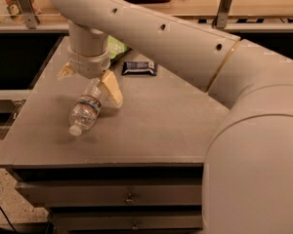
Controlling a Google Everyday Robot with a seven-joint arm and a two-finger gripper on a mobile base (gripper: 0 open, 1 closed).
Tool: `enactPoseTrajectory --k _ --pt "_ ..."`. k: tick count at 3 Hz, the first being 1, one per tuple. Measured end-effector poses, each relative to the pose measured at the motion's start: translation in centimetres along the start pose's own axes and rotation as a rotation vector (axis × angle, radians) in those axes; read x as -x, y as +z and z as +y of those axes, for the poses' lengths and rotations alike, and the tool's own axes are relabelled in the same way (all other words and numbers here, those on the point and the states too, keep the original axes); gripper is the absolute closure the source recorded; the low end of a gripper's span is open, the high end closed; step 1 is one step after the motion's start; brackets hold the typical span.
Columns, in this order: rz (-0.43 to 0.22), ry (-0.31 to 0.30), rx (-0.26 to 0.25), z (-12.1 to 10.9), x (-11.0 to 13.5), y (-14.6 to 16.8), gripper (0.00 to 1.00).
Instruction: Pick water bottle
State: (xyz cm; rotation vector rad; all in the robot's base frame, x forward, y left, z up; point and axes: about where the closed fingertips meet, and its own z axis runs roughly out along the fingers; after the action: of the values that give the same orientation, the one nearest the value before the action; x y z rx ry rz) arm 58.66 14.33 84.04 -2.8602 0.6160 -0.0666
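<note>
The water bottle (pixel 86 109) lies on its side on the grey table (pixel 151 126), white cap toward the front left, its blue-red-white label band near the middle. My gripper (pixel 90 82) hangs over the bottle's far end, open. One tan finger (pixel 112 87) stands to the right of the bottle and the other finger (pixel 65 71) to its left, so the bottle's base lies between them. The white arm hides the bottle's far end.
A dark snack bar (pixel 139 68) lies behind the gripper to the right. A green bag (pixel 116 48) shows partly behind the arm. A shelf rail with brackets (pixel 223 6) runs along the back. Drawers (pixel 129 198) sit below the table's front edge.
</note>
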Motion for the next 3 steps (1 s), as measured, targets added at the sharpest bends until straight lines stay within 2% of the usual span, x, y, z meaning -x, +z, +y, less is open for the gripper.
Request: enactPoseTrajectory --k 1,2,3 --pt "-0.03 -0.08 0.083 -0.5 1.27 2.6 0.18" --pt "-0.03 -0.092 0.115 -0.03 1.38 2.86 0.41" --pt "-0.03 -0.092 0.115 -0.16 1.38 2.24 0.64"
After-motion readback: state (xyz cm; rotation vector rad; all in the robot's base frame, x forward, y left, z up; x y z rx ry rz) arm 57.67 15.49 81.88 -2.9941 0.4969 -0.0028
